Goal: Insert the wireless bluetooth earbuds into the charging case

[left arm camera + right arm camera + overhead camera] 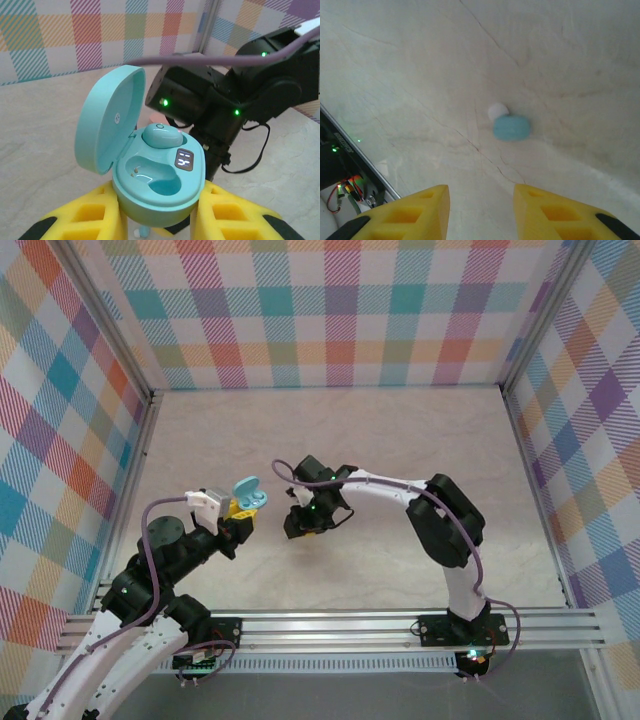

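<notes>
My left gripper (pixel 157 202) is shut on the base of a light blue charging case (pixel 160 187), which it holds up off the table with the lid (pixel 107 122) swung open. One light blue earbud (pixel 161 135) sits in the far slot. The near slot (pixel 152 175) is empty. From above, the case (pixel 250 492) shows just left of my right gripper (pixel 300 522). A second light blue earbud (pixel 511 127) with a white tip lies on the table. My right gripper (pixel 481 200) hovers over the table just short of it, open with nothing between its fingers.
The right arm's black wrist (pixel 220 100) hangs close behind the held case. A small bit of pink (pixel 152 118) shows behind the case. Plaid walls (pixel 330 310) enclose the pale tabletop (pixel 400 430). A metal rail (pixel 400 622) runs along the near edge.
</notes>
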